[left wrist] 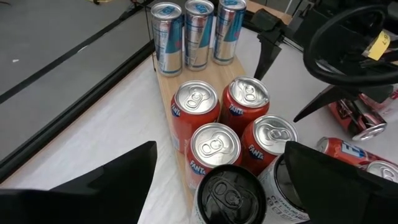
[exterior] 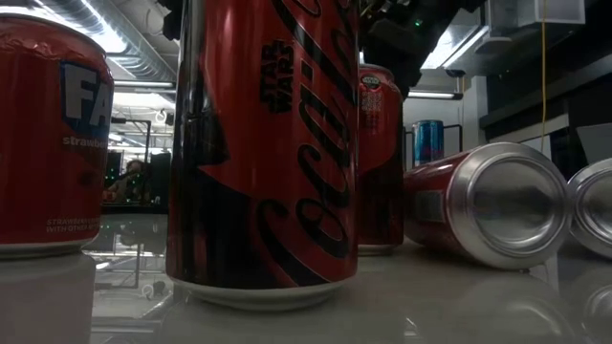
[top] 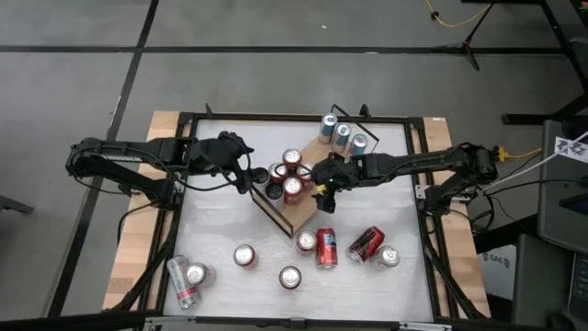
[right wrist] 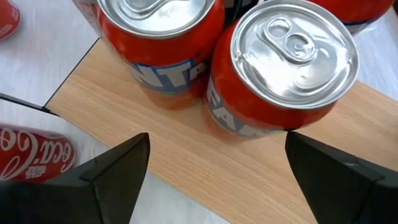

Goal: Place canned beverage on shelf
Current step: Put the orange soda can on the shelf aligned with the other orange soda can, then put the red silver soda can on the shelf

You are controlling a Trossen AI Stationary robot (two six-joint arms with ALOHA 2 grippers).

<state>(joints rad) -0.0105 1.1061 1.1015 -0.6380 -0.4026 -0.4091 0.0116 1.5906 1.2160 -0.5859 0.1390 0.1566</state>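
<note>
The shelf (top: 296, 213) is a flat rectangular board of light wood grain, lying diagonally near the centre of the white tabletop (top: 220, 225), with a thin black wire rail visible at its end nearest the three blue-and-silver slim cans (top: 341, 134). Those slim cans stand upright in a row at the far end of the shelf. A cluster of four red Fanta cans (left wrist: 229, 124) with silver tops stands upright in the middle portion of the board, packed close together in two pairs. A black-topped can (left wrist: 228, 194) stands just beside this cluster at the near end. The left gripper (top: 250, 175) is positioned over that near end of the shelf, its fingers spread apart well above the black-topped can, holding nothing. The right gripper (top: 323, 187) hovers above the opposite long edge of the shelf, beside the Fanta cluster, its fingers also spread apart and holding nothing; bare wood shows between them in the right wrist view. Off the shelf, on the tabletop toward the front edge, several red cans remain: some upright, some lying on their sides, including one lying red Coca-Cola can (top: 367, 244) and a lying can (top: 181, 282) near the front left corner.
</note>
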